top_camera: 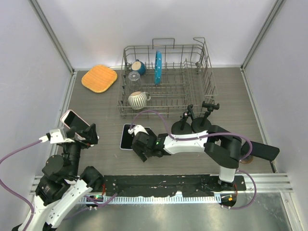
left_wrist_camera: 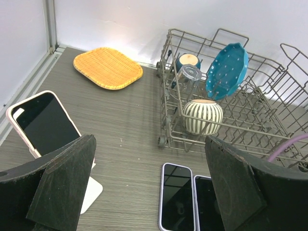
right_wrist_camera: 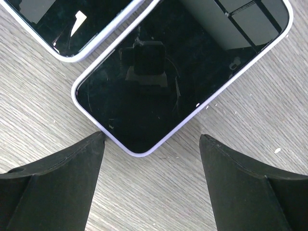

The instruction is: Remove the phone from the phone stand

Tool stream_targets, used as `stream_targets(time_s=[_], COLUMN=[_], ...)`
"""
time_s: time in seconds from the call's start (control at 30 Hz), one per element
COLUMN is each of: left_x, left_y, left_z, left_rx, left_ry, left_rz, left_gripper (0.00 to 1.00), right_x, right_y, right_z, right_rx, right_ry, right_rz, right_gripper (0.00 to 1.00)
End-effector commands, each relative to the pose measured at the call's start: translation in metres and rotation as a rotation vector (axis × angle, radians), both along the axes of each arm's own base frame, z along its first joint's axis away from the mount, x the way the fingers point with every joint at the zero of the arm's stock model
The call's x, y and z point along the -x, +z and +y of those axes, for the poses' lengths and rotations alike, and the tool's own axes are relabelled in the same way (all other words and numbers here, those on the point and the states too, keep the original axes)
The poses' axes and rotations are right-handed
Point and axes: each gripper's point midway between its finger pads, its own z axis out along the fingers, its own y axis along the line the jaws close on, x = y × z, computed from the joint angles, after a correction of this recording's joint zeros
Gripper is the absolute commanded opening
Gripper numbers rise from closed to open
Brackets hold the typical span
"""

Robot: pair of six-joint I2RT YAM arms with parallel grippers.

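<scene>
My left gripper is gaping empty beside the phone on its phone stand, left of the dish rack; my right gripper is gaping empty above a lavender-cased phone.

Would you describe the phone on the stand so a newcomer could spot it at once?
From the wire dish rack at the back of the table, look to the near left. The phone there has a pale pinkish case and leans on a white stand, whereas the two other phones lie flat mid-table.
</scene>
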Motion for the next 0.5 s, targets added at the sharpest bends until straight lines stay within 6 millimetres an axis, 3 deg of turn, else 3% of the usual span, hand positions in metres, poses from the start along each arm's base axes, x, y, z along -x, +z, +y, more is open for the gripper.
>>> stream_targets(time_s=[0.0,0.47], left_x=[0.0,-0.001], left_y=[0.004,0.002], left_z=[0.005,0.005], left_rx=[0.008,-0.005], left_ry=[0.027,0.029], left_rz=[-0.018,-0.011], left_gripper=[1.0,1.0], right_x=[-0.009,-0.038], right_y=[0.001,0.002], right_z=[0.01,0.007], right_rx=[0.0,0.003], right_ry=[-0.018,-0.053], right_rz=[-0.038,-0.078], right_gripper=[0.84,0.82])
